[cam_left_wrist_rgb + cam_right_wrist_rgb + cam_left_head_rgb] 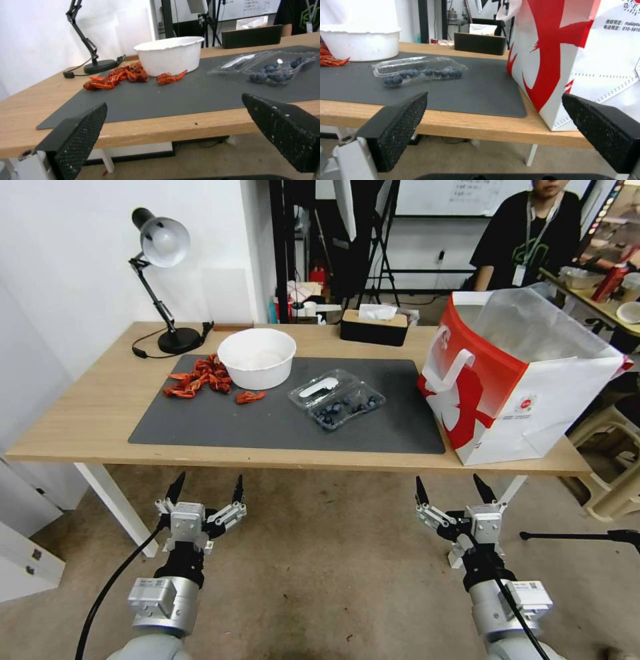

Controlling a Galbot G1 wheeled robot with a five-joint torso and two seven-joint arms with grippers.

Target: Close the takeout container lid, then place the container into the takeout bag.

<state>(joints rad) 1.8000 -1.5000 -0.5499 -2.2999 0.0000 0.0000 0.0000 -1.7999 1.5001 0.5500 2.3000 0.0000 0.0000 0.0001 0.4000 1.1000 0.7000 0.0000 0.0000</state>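
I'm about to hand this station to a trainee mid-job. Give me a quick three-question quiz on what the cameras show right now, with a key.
1. True or false: the clear hinged lid with the white sticker is already shut over the small clear plastic clamshell container of blueberries.
2. Which stands nearest the large red-and-white paper takeout bag? A) the round white bowl B) the clamshell container C) the black desk lamp
3. Fill in: the left gripper and the right gripper both are in front of the wooden table's front edge with their jaws ____.

Key: 1 false, the lid lies open; 2 B; 3 open.
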